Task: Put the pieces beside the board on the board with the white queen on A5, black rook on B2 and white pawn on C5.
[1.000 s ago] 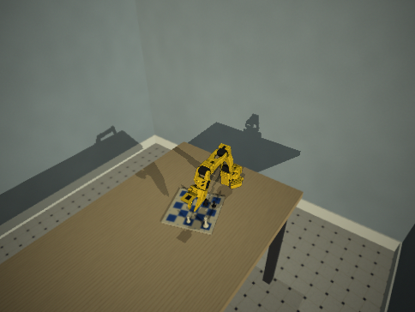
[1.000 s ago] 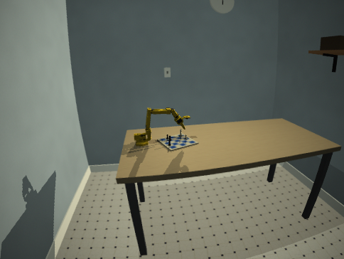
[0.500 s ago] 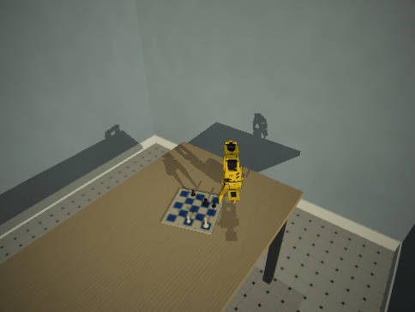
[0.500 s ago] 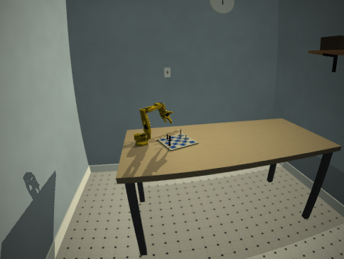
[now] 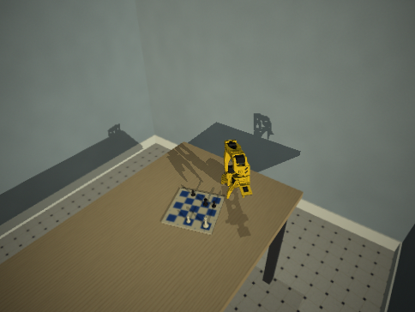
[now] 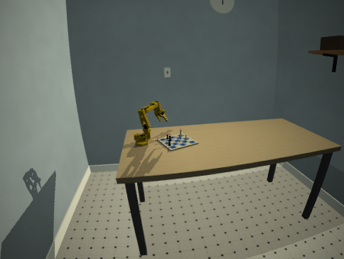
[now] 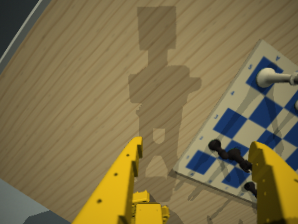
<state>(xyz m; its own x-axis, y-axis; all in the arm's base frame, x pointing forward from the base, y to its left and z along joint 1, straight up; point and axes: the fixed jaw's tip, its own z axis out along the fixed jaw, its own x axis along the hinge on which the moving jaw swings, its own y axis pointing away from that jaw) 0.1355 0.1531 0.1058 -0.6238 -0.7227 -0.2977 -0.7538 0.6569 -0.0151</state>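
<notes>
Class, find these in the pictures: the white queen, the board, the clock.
White queen (image 5: 206,223) (image 6: 180,132) (image 7: 266,77): top and exterior views, body; wrist view, lower part.
Board (image 5: 180,225) (image 6: 187,144) (image 7: 227,102): top, exterior and wrist views, pale border.
Clock (image 6: 221,7): exterior view, face.

Spreads out in pale brown wood grain, this bench (image 5: 129,240) (image 6: 249,142) (image 7: 75,125). Bears a blue-and-white chequered board (image 5: 186,228) (image 6: 185,145) (image 7: 247,131) lying flat, and a yellow arm (image 5: 243,171) (image 6: 143,119) (image 7: 149,212) standing near it. Catches the arm's dark shadow (image 5: 237,219) (image 6: 151,163) (image 7: 160,100) beside the board.
</notes>
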